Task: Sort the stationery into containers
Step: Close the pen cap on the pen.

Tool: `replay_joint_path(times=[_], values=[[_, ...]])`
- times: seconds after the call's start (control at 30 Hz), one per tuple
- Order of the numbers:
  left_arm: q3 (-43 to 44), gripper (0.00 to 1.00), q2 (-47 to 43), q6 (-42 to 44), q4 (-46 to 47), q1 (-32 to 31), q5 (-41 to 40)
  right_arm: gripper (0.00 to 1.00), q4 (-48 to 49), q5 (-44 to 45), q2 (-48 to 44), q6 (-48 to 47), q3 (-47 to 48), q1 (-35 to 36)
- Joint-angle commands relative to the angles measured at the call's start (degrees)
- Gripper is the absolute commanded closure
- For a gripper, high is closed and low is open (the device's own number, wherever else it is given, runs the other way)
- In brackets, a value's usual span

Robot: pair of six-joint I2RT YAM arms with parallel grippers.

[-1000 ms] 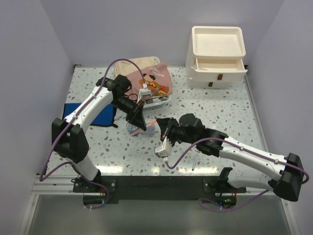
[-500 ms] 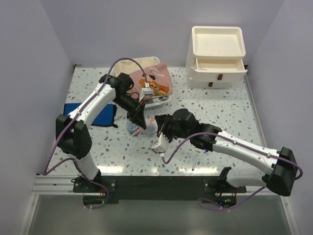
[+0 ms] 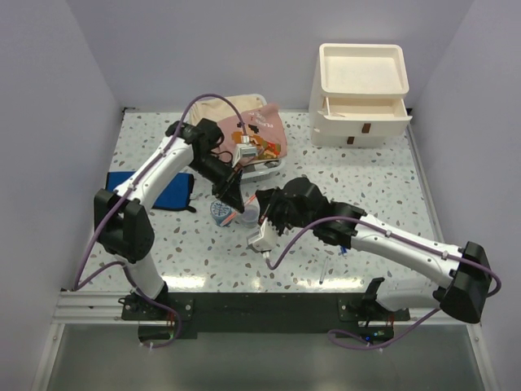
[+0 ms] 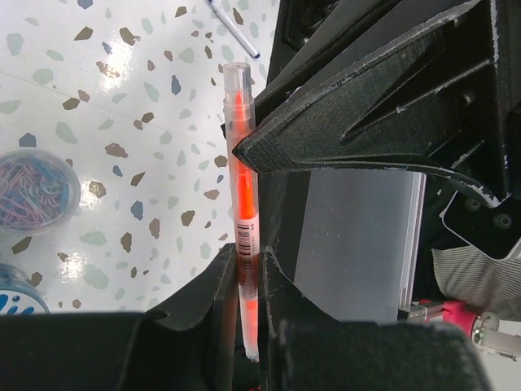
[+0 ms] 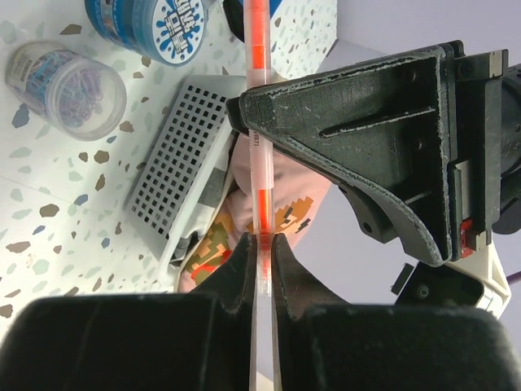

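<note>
Where the two arms meet above the bench (image 3: pixel 366 183), a clear orange pen (image 4: pixel 242 179) is pinched at both ends: the left fingers (image 4: pixel 213 281) nip one end, the right fingers (image 5: pixel 238 273) the other. The cream drawer unit (image 3: pixel 361 98) stands well apart, at the far right corner.

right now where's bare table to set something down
Widest bare patch: the right side of the table, between the drawer unit and the right arm. Smaller: the back left corner, behind the blue pouch. Crowded: the middle, where the left gripper and right gripper both clamp the orange pen beside the clip cup and blue tub, near the clothes basket.
</note>
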Motion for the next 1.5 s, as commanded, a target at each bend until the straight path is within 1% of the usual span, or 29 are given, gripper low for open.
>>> replay_joint_path(times=[0.0,0.1,0.23,0.4,0.53,0.6,0.63,0.7,0.73,0.8,0.83,0.87,0.9,0.97,1.0,1.07,1.1,1.13,1.17,1.23,1.27,1.37,1.4,1.47], values=[[6.1,1.00,0.7,0.3,4.0,-1.6,8.9,1.00,-2.2,-9.2,0.3,-0.6,1.1,3.0],[7.3,1.00,1.2,-1.1,5.2,-1.7,8.9,1.00,-3.3,-10.0,1.1,-0.1,1.8,3.9],[11.3,1.00,2.1,-2.4,6.2,-2.6,7.5,1.00,-4.4,-10.4,2.4,0.6,2.3,5.0],[10.7,1.00,1.8,-2.6,6.6,-2.6,7.6,1.00,-4.1,-9.5,2.8,1.2,2.2,5.8],[10.2,1.00,0.8,-1.2,5.1,-2.6,6.5,1.00,-0.5,-4.0,1.7,-0.1,-0.8,5.8],[10.2,1.00,0.4,-0.1,3.9,-2.6,6.0,1.00,1.6,-0.5,0.3,0.7,-2.2,5.8],[10.1,1.00,0.1,-0.1,3.8,-2.6,5.9,0.97,4.1,0.6,-0.5,1.2,-3.5,5.7],[9.7,1.00,-0.5,-0.1,3.9,-2.6,5.5,0.86,4.6,4.4,-2.6,1.5,-4.2,5.7],[9.6,1.00,-0.7,-0.1,3.8,-2.6,5.3,0.79,4.2,4.9,-3.4,1.8,-4.4,5.8],[9.5,1.00,-1.4,-0.1,3.8,-2.6,4.4,0.73,2.2,9.1,-6.3,2.1,-4.2,5.7],[9.6,1.00,-1.7,0.0,3.8,-2.6,4.1,0.66,0.7,10.2,-7.4,2.3,-4.4,5.7],[9.8,1.00,-1.7,-0.1,3.8,-2.6,4.0,0.63,0.1,11.3,-8.9,2.4,-4.6,5.7],[9.9,1.00,-1.9,-0.2,3.8,-2.6,3.9,0.62,-0.7,12.4,-11.4,2.2,-4.8,5.7],[10.7,1.00,-2.0,-0.3,3.8,-2.7,3.4,0.54,-3.3,14.4,-14.2,2.0,-5.2,5.7],[11.1,1.00,-1.9,-0.2,3.8,-2.8,2.9,0.52,-3.9,15.1,-15.5,1.9,-5.4,5.6],[12.1,1.00,-1.6,0.1,3.8,-2.8,1.7,0.51,-5.1,17.7,-19.0,1.4,-6.1,5.7],[12.7,1.00,-1.0,0.1,3.8,-2.8,1.4,0.47,-5.7,18.1,-20.2,2.3,-6.1,5.7],[14.5,1.00,-0.5,0.1,3.9,-2.9,1.2,0.44,-5.9,18.4,-21.9,4.2,-5.5,5.7],[15.8,1.00,0.0,0.0,3.9,-2.9,0.5,0.39,-5.8,18.6,-22.3,10.7,-4.7,5.6],[20.5,1.00,2.2,-0.1,3.9,-3.1,-0.2,0.38,-4.5,21.8,-22.2,18.5,-2.6,5.7],[22.1,1.00,3.0,-0.4,4.1,-3.1,-1.3,0.38,-3.6,25.6,-21.4,27.1,-1.8,5.6],[27.7,1.00,6.0,-1.8,5.1,-3.1,-2.6,0.31,-2.6,27.5,-20.5,41.7,1.1,4.8],[28.9,1.00,7.3,-2.0,5.5,-3.2,-2.7,0.27,-1.8,26.3,-21.1,43.1,0.5,4.1],[32.2,1.00,9.0,-3.0,7.1,-3.2,-3.4,0.25,0.3,25.7,-21.5,47.3,0.0,3.5]])
